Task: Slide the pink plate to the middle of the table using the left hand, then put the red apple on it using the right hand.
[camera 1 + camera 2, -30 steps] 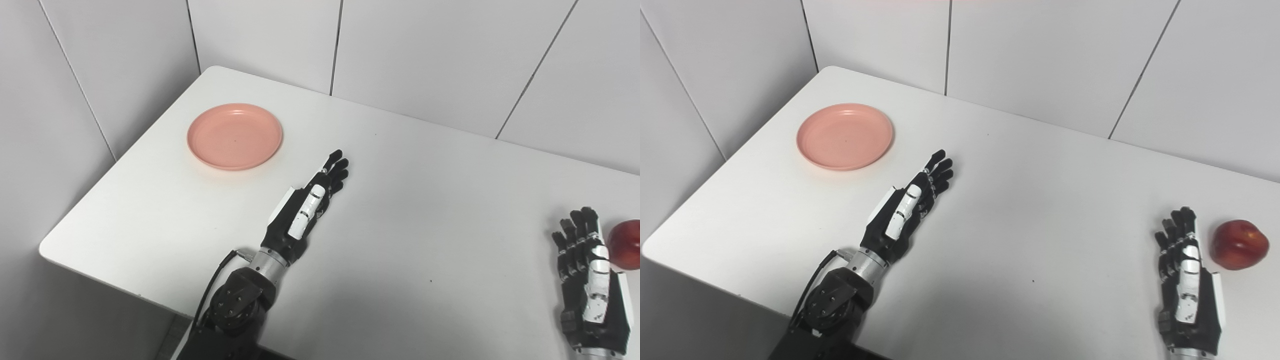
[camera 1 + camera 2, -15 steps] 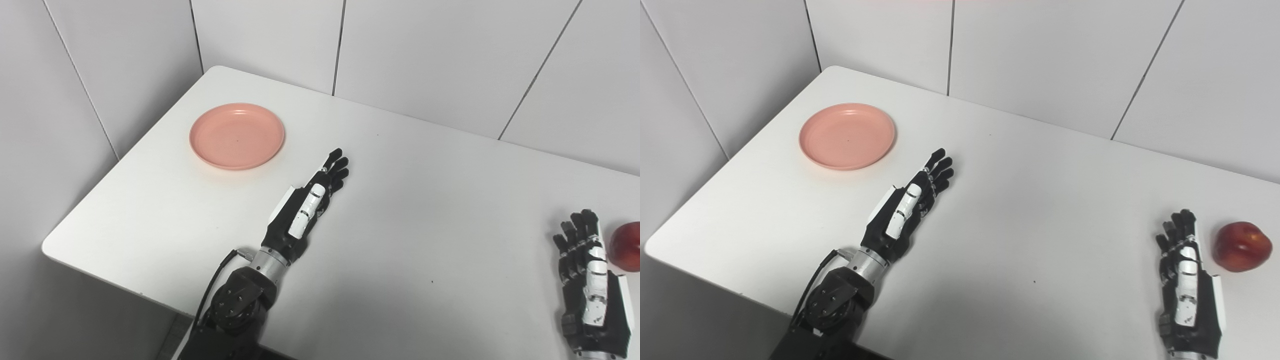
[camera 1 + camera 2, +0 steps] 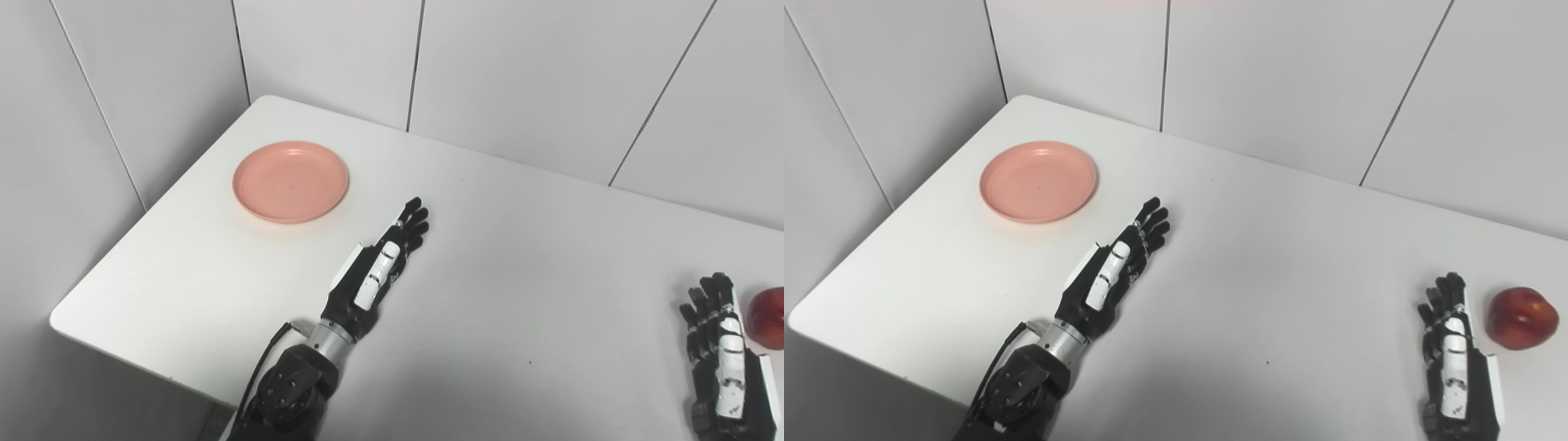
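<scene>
The pink plate (image 3: 290,181) lies empty at the far left of the white table (image 3: 490,257). My left hand (image 3: 380,263) is open, fingers straight and pointing away, to the right of the plate and nearer to me, apart from it. The red apple (image 3: 1521,318) sits at the right edge of the table. My right hand (image 3: 1451,361) is open with fingers straight, just left of the apple and not touching it. In the left eye view the apple (image 3: 768,310) is cut by the picture's edge.
White wall panels (image 3: 520,73) close the table's back and left sides. The table's rounded near-left corner (image 3: 58,315) and front edge lie close to my left arm. A few small dark specks mark the tabletop.
The whole picture has shifted downward a little, so the camera has tilted. Both hands, the plate and the apple keep their places relative to each other.
</scene>
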